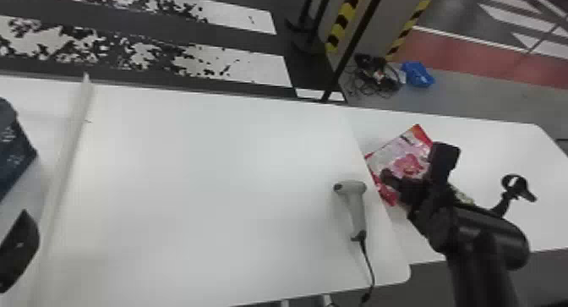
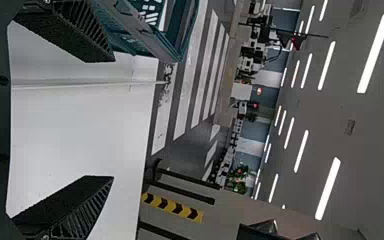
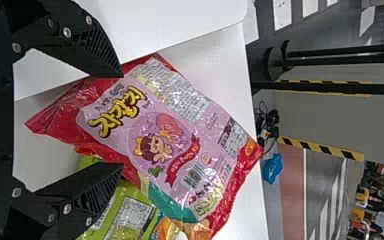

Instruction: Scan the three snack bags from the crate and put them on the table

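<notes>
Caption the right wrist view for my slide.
Right gripper, open, at a pink snack bag overlapping a green one.

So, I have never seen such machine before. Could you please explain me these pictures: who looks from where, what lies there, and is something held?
This is a robot with two black arms. The head view looks forward and down from its head; each wrist view looks out from one arm.

On the white table lies a grey hand scanner with its cable. On the white surface at the robot's right lie a pink and red snack bag and a green bag, partly covered by it. A dark blue-green crate is at the left.

The left gripper is open and empty. The right gripper is at the pink bag, its fingers apart, so it seems to hold nothing.
</notes>
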`<state>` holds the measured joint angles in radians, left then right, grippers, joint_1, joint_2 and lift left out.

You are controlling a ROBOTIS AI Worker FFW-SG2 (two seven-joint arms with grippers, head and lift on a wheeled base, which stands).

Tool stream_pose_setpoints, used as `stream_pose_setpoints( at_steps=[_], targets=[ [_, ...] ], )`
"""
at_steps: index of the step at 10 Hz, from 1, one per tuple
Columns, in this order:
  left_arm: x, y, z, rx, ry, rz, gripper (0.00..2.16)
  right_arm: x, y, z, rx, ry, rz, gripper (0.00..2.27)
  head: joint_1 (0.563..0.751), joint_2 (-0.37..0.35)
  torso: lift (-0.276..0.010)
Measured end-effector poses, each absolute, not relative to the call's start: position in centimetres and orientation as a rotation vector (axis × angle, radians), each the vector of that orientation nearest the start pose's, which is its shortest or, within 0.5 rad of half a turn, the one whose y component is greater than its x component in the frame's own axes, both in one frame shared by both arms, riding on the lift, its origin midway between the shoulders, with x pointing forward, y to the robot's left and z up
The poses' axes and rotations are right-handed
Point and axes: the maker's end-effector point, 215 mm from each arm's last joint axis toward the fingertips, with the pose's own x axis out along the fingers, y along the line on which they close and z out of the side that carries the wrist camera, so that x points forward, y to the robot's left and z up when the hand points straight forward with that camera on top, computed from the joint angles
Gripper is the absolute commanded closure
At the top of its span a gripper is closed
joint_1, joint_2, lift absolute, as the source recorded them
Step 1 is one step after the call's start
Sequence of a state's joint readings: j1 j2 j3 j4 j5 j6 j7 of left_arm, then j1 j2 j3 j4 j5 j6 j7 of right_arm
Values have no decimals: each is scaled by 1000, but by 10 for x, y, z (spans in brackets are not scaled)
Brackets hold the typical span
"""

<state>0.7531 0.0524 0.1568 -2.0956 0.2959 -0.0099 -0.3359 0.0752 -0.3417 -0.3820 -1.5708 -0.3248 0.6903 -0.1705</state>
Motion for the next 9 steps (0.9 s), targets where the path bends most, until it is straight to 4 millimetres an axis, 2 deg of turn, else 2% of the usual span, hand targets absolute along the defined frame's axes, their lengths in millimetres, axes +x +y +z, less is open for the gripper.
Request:
stream_pose_setpoints(
  at_steps=[1, 2, 3, 5, 6, 8, 9],
  targets=[
    [355, 243, -388, -191, 164, -209, 22, 457, -559, -461, 47, 593, -505, 63, 695, -350, -94],
    [355, 241, -387, -192, 161, -211, 22, 449, -541, -437, 68, 542, -470, 66, 695, -350, -94],
    [356, 239, -383, -193, 155, -212, 22, 443, -507, -415, 101, 495, -393, 66, 695, -350, -94],
    [359, 232, -370, -200, 141, -215, 22, 433, -415, -377, 146, 432, -228, 66, 695, -293, -94],
    [359, 228, -366, -207, 152, -209, 22, 431, -363, -366, 145, 417, -148, 66, 695, -221, -94],
    [355, 212, -361, -239, 227, -215, 22, 424, -255, -358, 134, 395, 16, 63, 695, -70, -94],
    [353, 207, -351, -244, 239, -204, 22, 417, -207, -350, 117, 356, 75, 66, 695, -37, -94]
  ],
)
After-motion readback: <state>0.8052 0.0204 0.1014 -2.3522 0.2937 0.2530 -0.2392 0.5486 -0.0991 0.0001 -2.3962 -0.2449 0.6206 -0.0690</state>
